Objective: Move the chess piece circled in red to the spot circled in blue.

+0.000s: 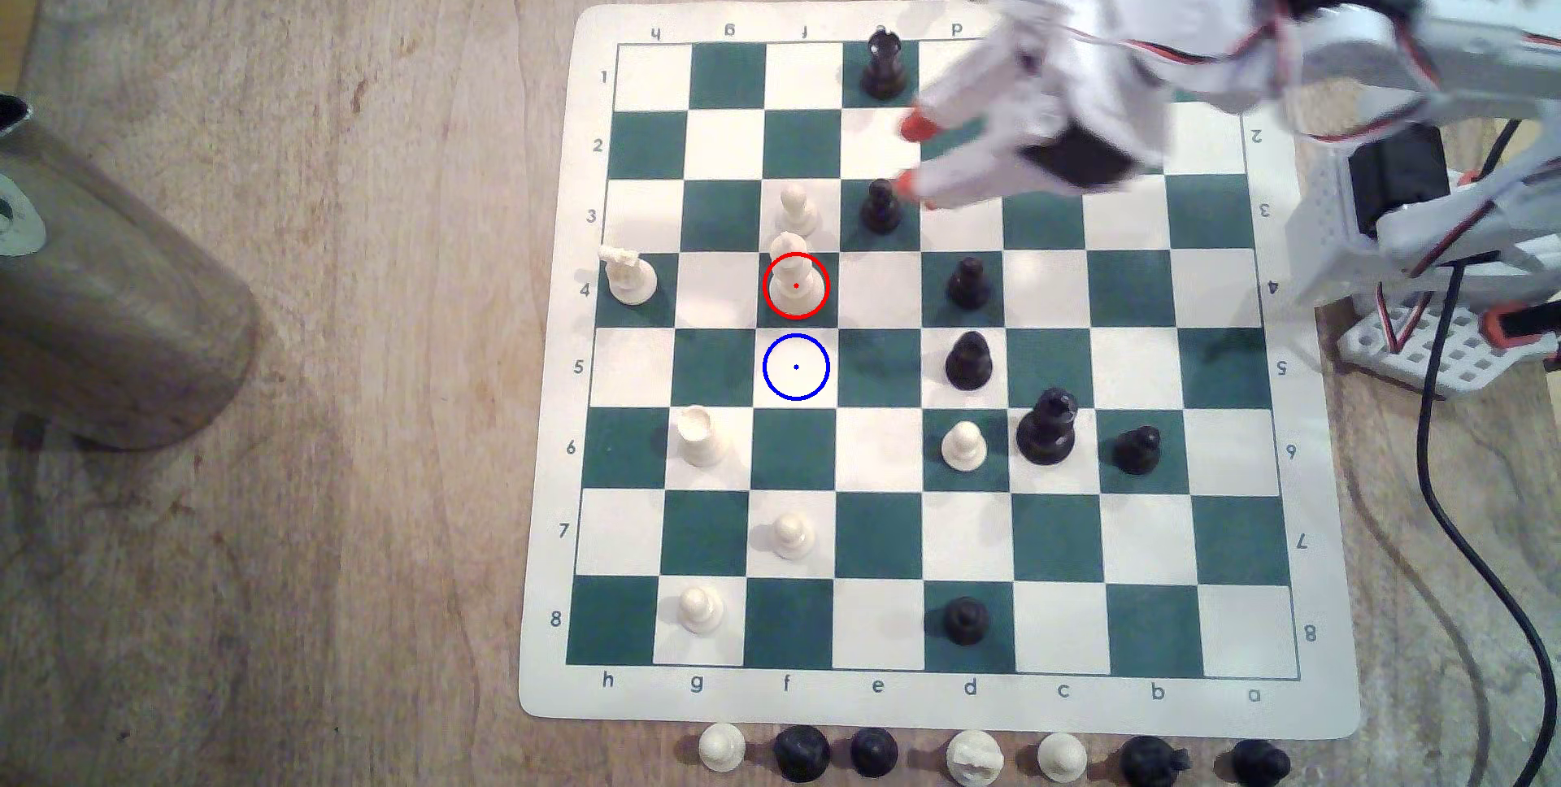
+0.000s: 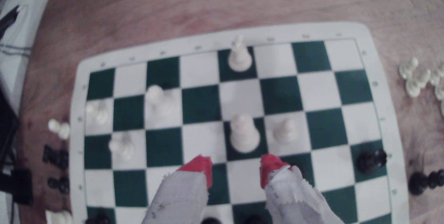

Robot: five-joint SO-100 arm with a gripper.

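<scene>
The chess piece circled in red (image 1: 794, 280) is a tall cream-white bishop-like piece on a dark green square of the board (image 1: 1385, 702). The wrist view has this piece (image 2: 243, 134) straight ahead of the red fingertips (image 2: 200, 166). The spot circled in blue (image 1: 796, 367) is the cream square one row nearer the board's front edge, with nothing on it. My gripper (image 1: 912, 155) hovers open over the board's upper middle, to the exterior view's right of the bishop, holding nothing. One red tip is close by a black pawn (image 1: 881, 206).
A white pawn (image 1: 794, 209) stands just behind the bishop, a jagged-topped white piece (image 1: 629, 276) two squares to the exterior view's left. Black pieces (image 1: 969, 361) stand to the right. Captured pieces (image 1: 971, 756) line the front edge. A metal cylinder (image 1: 110, 306) stands far left.
</scene>
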